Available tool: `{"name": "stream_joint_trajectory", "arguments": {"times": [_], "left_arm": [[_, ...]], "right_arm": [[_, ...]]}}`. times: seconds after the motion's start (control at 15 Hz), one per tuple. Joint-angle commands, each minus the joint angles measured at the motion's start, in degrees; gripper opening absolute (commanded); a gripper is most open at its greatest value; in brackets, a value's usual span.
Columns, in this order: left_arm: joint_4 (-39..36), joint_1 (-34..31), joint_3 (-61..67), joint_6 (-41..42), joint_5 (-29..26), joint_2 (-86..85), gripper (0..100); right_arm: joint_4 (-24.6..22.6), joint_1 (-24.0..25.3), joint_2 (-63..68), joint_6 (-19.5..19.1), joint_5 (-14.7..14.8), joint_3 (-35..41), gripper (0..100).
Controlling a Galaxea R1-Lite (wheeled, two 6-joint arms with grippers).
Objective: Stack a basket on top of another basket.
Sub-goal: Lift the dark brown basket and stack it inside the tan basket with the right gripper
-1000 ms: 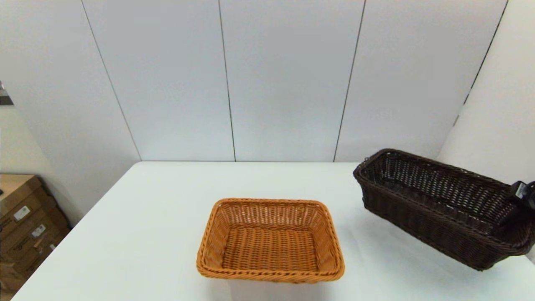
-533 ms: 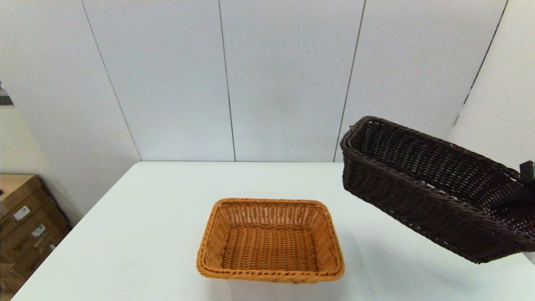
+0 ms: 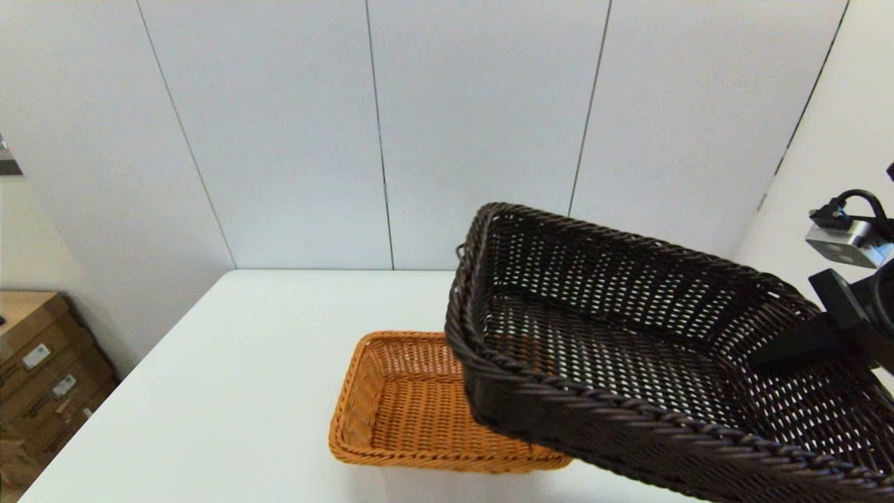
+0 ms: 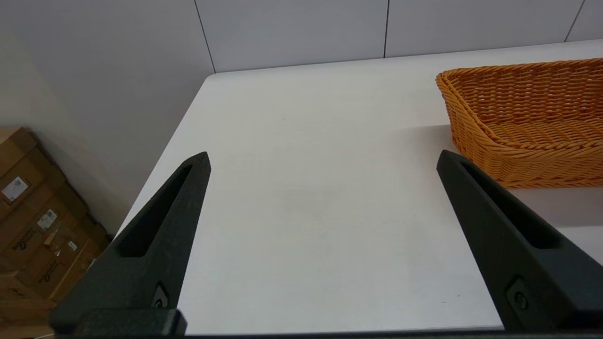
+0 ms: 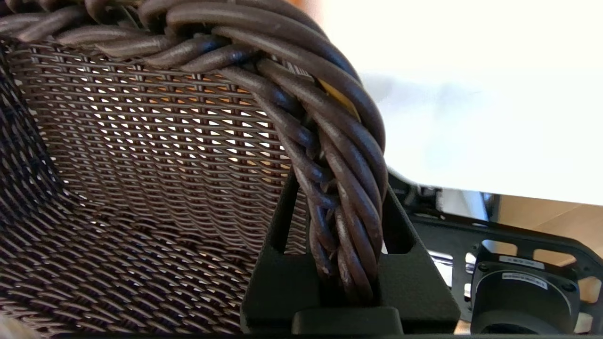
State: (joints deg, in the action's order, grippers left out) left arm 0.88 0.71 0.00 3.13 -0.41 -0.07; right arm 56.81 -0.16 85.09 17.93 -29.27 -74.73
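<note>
The dark brown basket [image 3: 649, 356] hangs tilted in the air at the right of the head view, its left end over the right part of the orange-tan basket [image 3: 412, 405]. My right gripper [image 3: 803, 342] is shut on its braided rim [image 5: 348, 207] at the right end, one finger inside the basket and one outside. The orange-tan basket [image 4: 527, 117] sits on the white table [image 3: 244, 363] near the front middle. My left gripper [image 4: 322, 162] is open above bare table to the left of the orange-tan basket, holding nothing.
Cardboard boxes [image 3: 42, 377] stand on the floor past the table's left edge. Grey wall panels [image 3: 475, 126] close off the back and right of the table.
My right gripper has lifted the dark brown basket off the table and carried it left and toward me, so it now partly covers the orange-tan basket. The orange-tan basket has not moved.
</note>
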Motion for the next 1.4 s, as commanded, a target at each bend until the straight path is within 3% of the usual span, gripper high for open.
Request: {"name": "stream_joint_trajectory", "arguments": {"times": [0.07, 0.4, 0.67, 0.93, 1.07, 1.2, 1.4], "left_arm": [[0.00, 0.00, 0.26, 0.03, -0.02, 0.07, 100], [0.00, 0.00, 0.26, 0.03, -0.02, 0.07, 100], [0.00, 0.00, 0.26, 0.03, -0.02, 0.07, 100], [0.00, 0.00, 0.26, 0.03, -0.02, 0.07, 100], [0.00, 0.00, 0.26, 0.03, -0.02, 0.07, 100], [0.00, 0.00, 0.26, 0.03, -0.02, 0.07, 100], [0.00, 0.00, 0.26, 0.03, -0.02, 0.07, 100]], "right_arm": [[0.32, 9.21, -1.51, -0.09, -0.09, 0.81, 0], [-0.29, 15.45, 3.24, -0.62, 1.06, -0.07, 0], [-3.99, 19.41, 9.92, -0.09, 8.00, -1.12, 0], [-5.30, 20.37, 15.63, 0.00, 8.88, -5.16, 0], [-5.30, 21.69, 17.83, 0.09, 10.72, -7.27, 0], [-5.22, 23.80, 20.82, 3.25, 13.27, -10.61, 0], [-5.22, 26.26, 24.77, 6.06, 14.15, -15.54, 0]]}}
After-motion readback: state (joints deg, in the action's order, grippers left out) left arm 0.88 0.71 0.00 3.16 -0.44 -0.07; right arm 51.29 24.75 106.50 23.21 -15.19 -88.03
